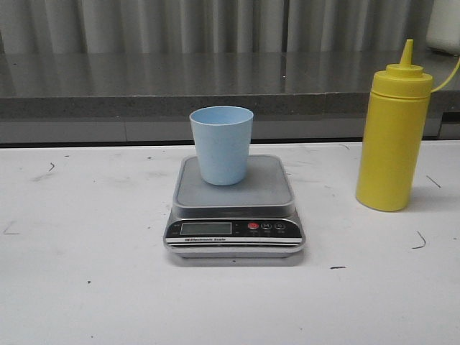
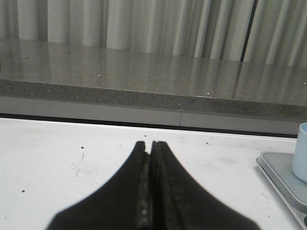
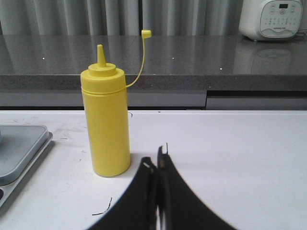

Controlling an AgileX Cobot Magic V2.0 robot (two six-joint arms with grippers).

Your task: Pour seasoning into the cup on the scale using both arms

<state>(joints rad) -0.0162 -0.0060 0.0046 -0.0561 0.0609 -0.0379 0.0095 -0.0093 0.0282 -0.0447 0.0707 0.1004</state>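
Observation:
A pale blue cup (image 1: 221, 144) stands upright on the grey platform of the silver scale (image 1: 235, 205) at the table's middle. The yellow seasoning bottle (image 1: 392, 136) stands upright to the right of the scale, its cap off and hanging on a thin strap. In the right wrist view the seasoning bottle (image 3: 105, 117) is to the left of my right gripper (image 3: 155, 162), which is shut and empty. My left gripper (image 2: 148, 143) is shut and empty over bare table, with the scale's corner (image 2: 280, 172) and the cup's edge (image 2: 301, 151) off to one side. Neither arm shows in the front view.
A grey stone counter ledge (image 1: 215, 90) runs along the back of the white table (image 1: 86, 287), with curtains behind. A white appliance (image 3: 273, 19) sits on that ledge at the far right.

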